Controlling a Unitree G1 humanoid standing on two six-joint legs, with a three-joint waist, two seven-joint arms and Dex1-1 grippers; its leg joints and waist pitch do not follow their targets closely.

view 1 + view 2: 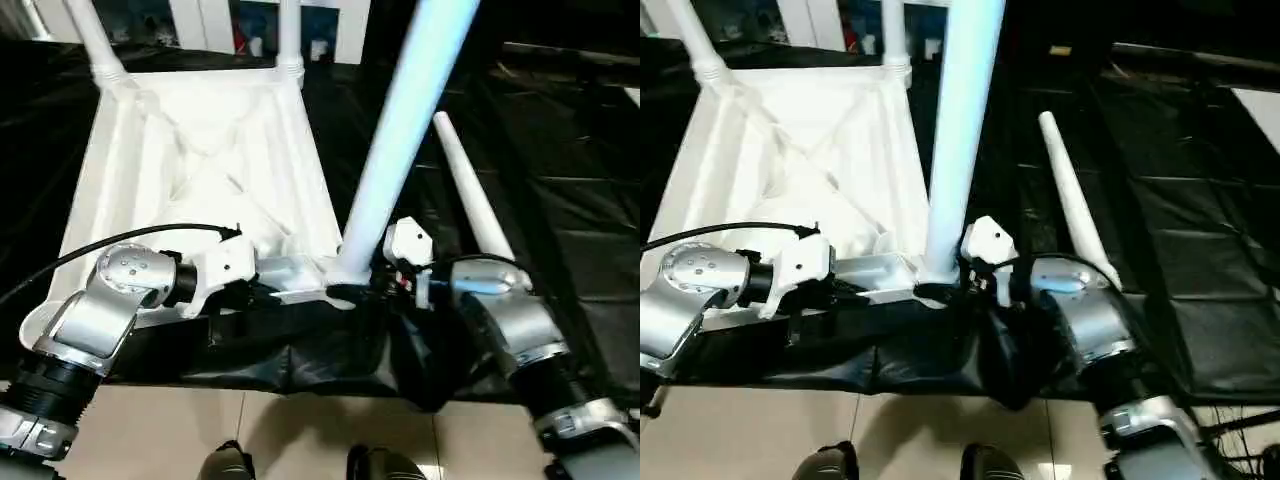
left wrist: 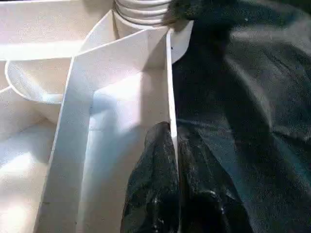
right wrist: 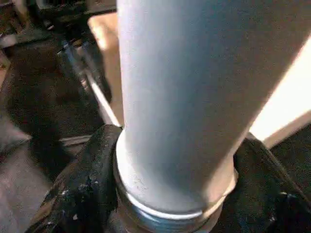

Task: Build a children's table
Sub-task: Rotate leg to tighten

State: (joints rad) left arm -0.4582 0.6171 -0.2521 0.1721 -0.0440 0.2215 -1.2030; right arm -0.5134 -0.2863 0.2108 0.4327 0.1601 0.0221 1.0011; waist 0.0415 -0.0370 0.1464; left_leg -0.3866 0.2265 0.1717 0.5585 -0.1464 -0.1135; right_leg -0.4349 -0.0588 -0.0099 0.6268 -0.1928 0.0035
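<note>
The white tabletop lies upside down on a black sheet, its ribbed X-braced underside facing up. Two legs stand in its far corner sockets. A third leg rises, leaning slightly, from the near right corner socket; my right gripper is shut around its base, and its black fingers wrap the flared end. My left gripper is shut on the tabletop's near rim, one finger on each side of the thin wall. The fourth leg lies loose on the sheet, to the right.
The black sheet covers the table around the tabletop, and its bunched front edge hangs just before my forearms. Pale floor tiles and my feet show below. White furniture stands at the back.
</note>
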